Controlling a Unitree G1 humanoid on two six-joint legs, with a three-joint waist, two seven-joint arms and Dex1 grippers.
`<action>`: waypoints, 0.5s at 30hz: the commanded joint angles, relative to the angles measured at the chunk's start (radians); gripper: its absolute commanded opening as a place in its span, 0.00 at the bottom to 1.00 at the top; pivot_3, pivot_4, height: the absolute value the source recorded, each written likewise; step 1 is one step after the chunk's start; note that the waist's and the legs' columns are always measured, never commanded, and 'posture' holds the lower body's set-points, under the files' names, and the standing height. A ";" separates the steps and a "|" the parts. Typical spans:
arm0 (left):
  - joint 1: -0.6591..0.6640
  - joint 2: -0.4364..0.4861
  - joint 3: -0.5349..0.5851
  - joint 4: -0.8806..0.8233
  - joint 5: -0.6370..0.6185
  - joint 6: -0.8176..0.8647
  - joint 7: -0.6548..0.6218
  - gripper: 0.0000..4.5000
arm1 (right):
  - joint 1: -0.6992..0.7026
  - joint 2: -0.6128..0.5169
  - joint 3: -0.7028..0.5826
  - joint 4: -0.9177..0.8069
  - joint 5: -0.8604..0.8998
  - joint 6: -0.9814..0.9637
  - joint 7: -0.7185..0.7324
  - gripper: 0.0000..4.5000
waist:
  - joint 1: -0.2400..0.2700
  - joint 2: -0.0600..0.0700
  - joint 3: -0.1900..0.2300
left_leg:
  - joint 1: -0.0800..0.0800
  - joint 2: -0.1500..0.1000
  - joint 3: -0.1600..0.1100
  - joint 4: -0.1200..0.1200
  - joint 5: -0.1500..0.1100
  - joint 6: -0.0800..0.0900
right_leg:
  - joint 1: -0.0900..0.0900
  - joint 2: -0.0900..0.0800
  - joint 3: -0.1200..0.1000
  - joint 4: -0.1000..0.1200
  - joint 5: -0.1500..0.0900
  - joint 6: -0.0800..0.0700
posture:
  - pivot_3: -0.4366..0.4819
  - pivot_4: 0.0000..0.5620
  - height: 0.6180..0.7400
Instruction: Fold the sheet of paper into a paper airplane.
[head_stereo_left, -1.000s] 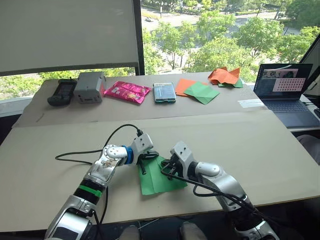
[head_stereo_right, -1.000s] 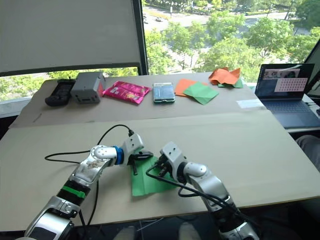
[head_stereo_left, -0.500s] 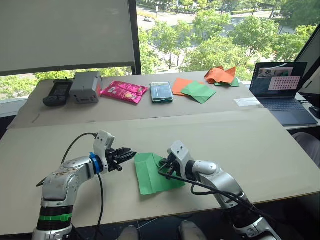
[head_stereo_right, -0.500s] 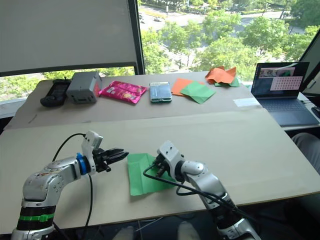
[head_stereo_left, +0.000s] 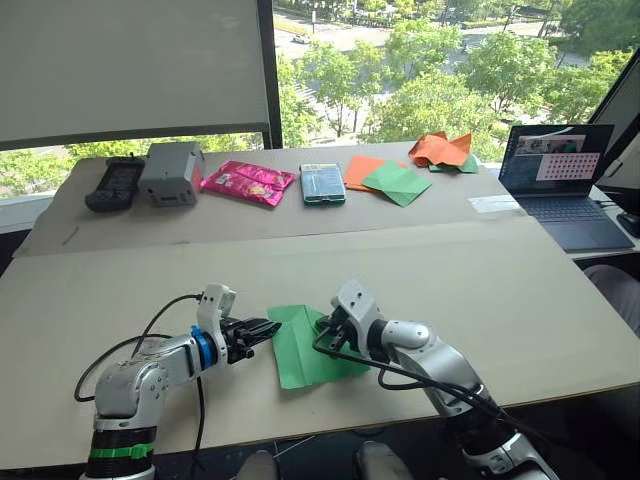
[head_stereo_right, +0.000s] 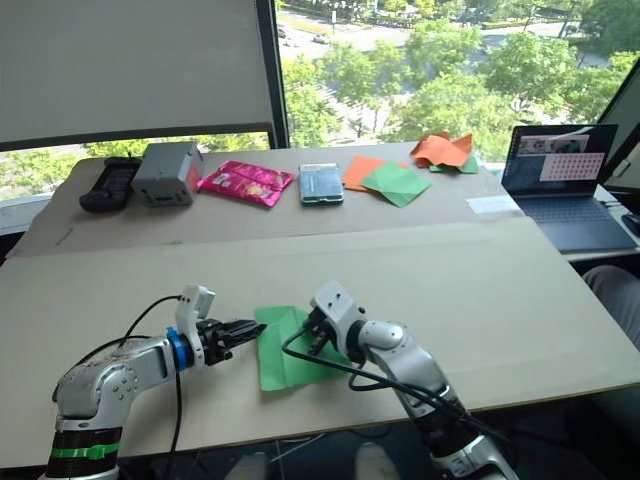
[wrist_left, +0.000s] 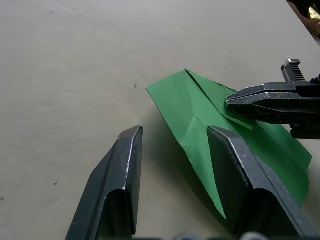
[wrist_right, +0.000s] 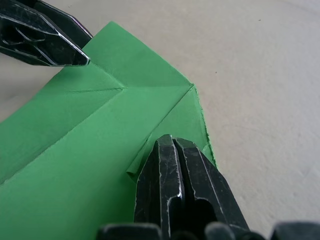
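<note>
The sheet of paper (head_stereo_left: 308, 344), bright green and partly folded but still broad and roughly square, is lying flat on the desk (head_stereo_left: 520, 290) in the lower centre of the left eye view. Straight creases are crossing it; in the right wrist view they are meeting near one corner, and one small flap is lifting a little at the edge. The sheet's right side is disappearing under the right gripper (head_stereo_left: 326, 333), so how far it reaches there is hard to make out, but in the left wrist view its far corner is inside the frame, at the right. The right gripper is pressing down on the sheet near that corner with its jaws closed together; whether they are pinching the flap or only resting on top cannot be told. The left gripper (head_stereo_left: 262, 329) is sitting just to the left of the sheet at desk level, its jaws spread moderately wide and holding nothing. In the left wrist view one of its fingers (wrist_left: 250, 185) is overlapping the sheet's edge while the other is standing over bare desk, so that edge is lying between the jaws; whether the finger is touching the paper cannot be told.
</note>
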 joint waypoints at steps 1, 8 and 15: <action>-0.020 -0.010 -0.009 0.005 -0.023 0.001 0.017 0.48 | 0.005 0.001 0.019 0.023 -0.015 0.014 -0.003 0.00 | 0.000 0.000 0.000 | 0.000 0.000 0.000 0.000 0.000 0.000 | 0.000 0.000 0.000 0.000 0.000 0.000 | 0.48 0.27 0.84; -0.044 -0.004 -0.038 0.022 -0.007 -0.042 0.022 0.16 | 0.006 0.006 0.018 0.022 -0.021 0.015 -0.004 0.00 | 0.000 0.000 0.000 | 0.000 0.000 0.000 0.000 0.000 0.000 | 0.000 0.000 0.000 0.000 0.000 0.000 | 0.48 0.27 0.84; -0.070 0.028 -0.110 0.045 0.046 -0.111 0.015 0.01 | 0.005 0.016 0.020 0.019 -0.022 0.021 -0.008 0.00 | 0.000 0.000 0.000 | 0.000 0.000 0.000 0.000 0.000 0.000 | -0.001 0.000 0.000 0.000 0.000 0.000 | 0.48 0.27 0.84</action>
